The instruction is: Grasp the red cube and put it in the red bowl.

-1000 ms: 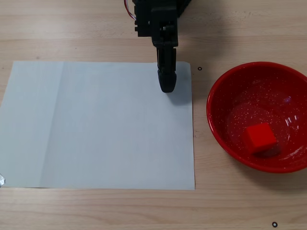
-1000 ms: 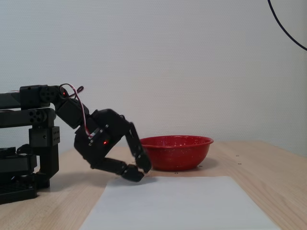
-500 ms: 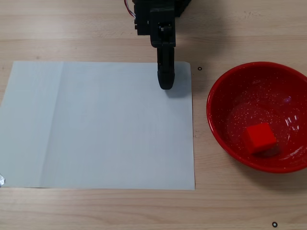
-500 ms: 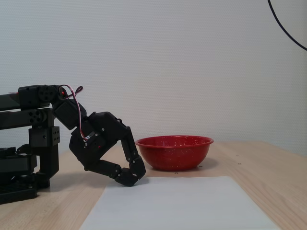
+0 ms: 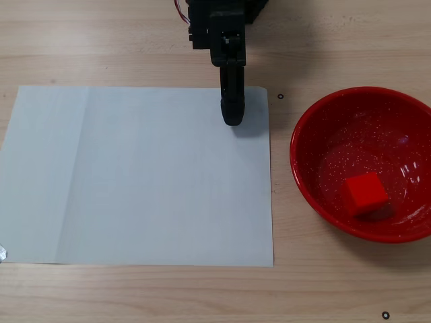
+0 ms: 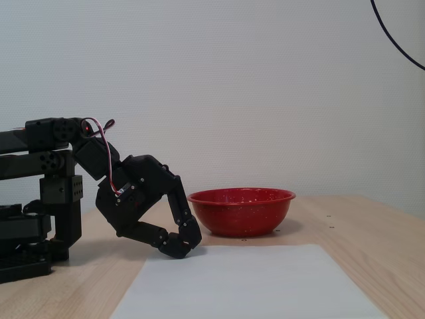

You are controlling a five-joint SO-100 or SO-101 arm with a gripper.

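The red cube point(image 5: 366, 193) lies inside the red bowl point(image 5: 316, 128) at the right of the top-down fixed view, slightly to the near side of the bowl's middle. From the side, the red bowl point(image 6: 242, 211) shows its wall only and the cube is hidden behind it. My black gripper point(image 5: 232, 118) is shut and empty, resting low over the far right corner of the white paper, well left of the bowl. In the side fixed view the gripper point(image 6: 184, 246) curls down to the table with its fingertips together.
A white paper sheet point(image 5: 135, 175) covers the middle of the wooden table point(image 5: 135, 296). The arm's base point(image 6: 33, 199) stands at the left in the side fixed view. Small black dots point(image 5: 280, 96) mark the wood near the bowl.
The gripper has drawn back a little toward the arm's base and settled lower; cube and bowl have not moved.
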